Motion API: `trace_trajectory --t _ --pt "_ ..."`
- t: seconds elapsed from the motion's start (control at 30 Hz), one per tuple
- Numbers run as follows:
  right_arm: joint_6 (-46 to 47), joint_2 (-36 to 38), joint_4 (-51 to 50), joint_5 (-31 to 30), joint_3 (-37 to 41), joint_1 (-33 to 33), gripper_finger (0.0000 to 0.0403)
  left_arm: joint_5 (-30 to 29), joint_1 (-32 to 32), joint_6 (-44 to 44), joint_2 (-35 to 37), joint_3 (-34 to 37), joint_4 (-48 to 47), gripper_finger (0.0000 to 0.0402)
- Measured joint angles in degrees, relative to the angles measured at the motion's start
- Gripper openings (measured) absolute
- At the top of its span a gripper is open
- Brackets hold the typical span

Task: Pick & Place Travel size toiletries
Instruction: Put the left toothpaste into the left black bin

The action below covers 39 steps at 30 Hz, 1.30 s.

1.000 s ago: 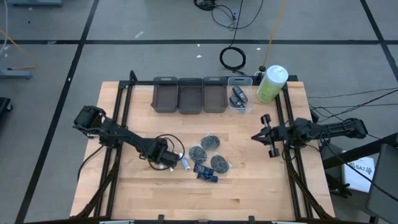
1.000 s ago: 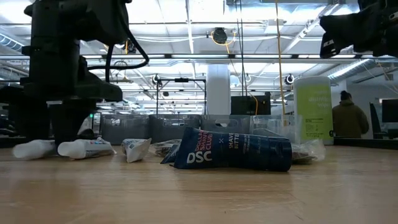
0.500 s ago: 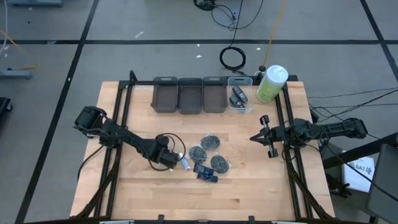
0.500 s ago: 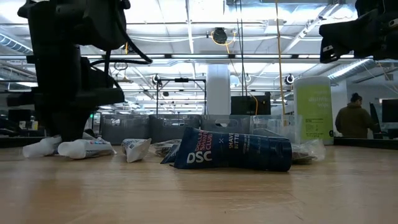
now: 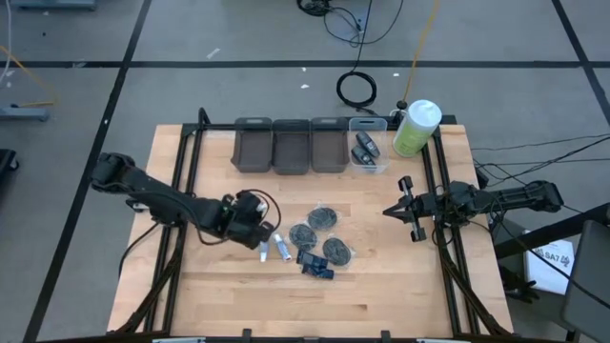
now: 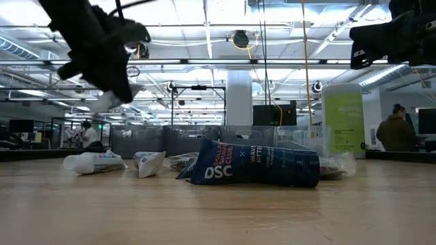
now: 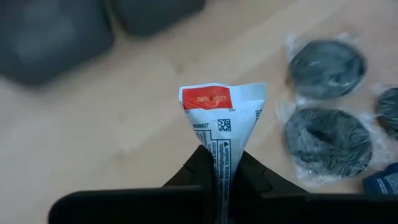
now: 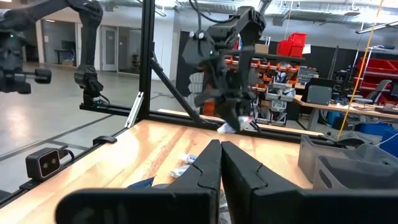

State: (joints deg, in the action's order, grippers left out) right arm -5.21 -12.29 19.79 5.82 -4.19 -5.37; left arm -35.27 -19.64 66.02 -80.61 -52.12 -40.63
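My left gripper is above the table's middle left, shut on a white-and-blue tube, which is off the wood in the low view. Two more tubes lie flat on the table. Right of them lie three wrapped dark grey discs and two dark blue tubes. Dark oval pieces sit in the clear bin. My right gripper hovers shut near the table's right edge, touching nothing. My left gripper pinches the tube near its flat end between its two fingers. The flat crimped end with the red patch sticks out beyond the fingertips. The fingers slant down from the table's left. The tube is lifted clear of the table.
Three dark bins and a clear bin line the far edge, beside a big green bottle with a white cap. Black frame rails run along both sides. Bare wood lies toward the near edge. People stand in the room behind.
My left gripper has taken one tube up off the table, rising and moving toward the far edge, and it has tipped. That tube is now lifted clear; the other two white tubes stay where they lay.
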Motion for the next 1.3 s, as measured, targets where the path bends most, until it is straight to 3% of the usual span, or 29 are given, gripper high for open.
trace_trajectory --t 0.17,0.4,0.6,0.73,0.87,1.07,1.17,1.3 --pt "0.0 0.0 -0.1 0.0 0.0 0.0 0.0004 -5.3 0.1 -17.9 2.2 -0.1 4.5 0.0005" --pt "0.0 0.0 -1.6 0.0 0.0 0.0 0.0004 -10.0 1.5 -27.9 2.3 0.1 12.6 0.0028" --pt "0.0 0.0 -1.7 0.1 0.0 0.0 0.0004 -6.1 1.3 -38.1 3.6 5.1 32.6 0.0006" --pt "0.0 0.0 -1.7 0.2 0.0 0.0 0.0004 -1.0 1.8 -43.3 3.4 10.7 44.5 0.0017" --pt "0.0 0.0 -1.7 0.2 0.0 0.0 0.0004 1.6 3.0 -45.5 4.5 16.4 54.4 0.0009" --pt "0.0 0.0 -1.7 0.2 0.0 0.0 0.0004 1.5 5.7 -45.4 13.0 26.1 62.3 0.0015" --pt "-0.1 0.0 -1.7 0.2 0.0 0.0 0.0004 -1.5 8.1 -44.5 19.0 30.1 64.9 0.001" --pt "-0.3 0.0 -1.7 0.2 0.0 0.0 0.0004 -13.2 13.1 -35.8 25.0 32.7 63.6 0.0008"
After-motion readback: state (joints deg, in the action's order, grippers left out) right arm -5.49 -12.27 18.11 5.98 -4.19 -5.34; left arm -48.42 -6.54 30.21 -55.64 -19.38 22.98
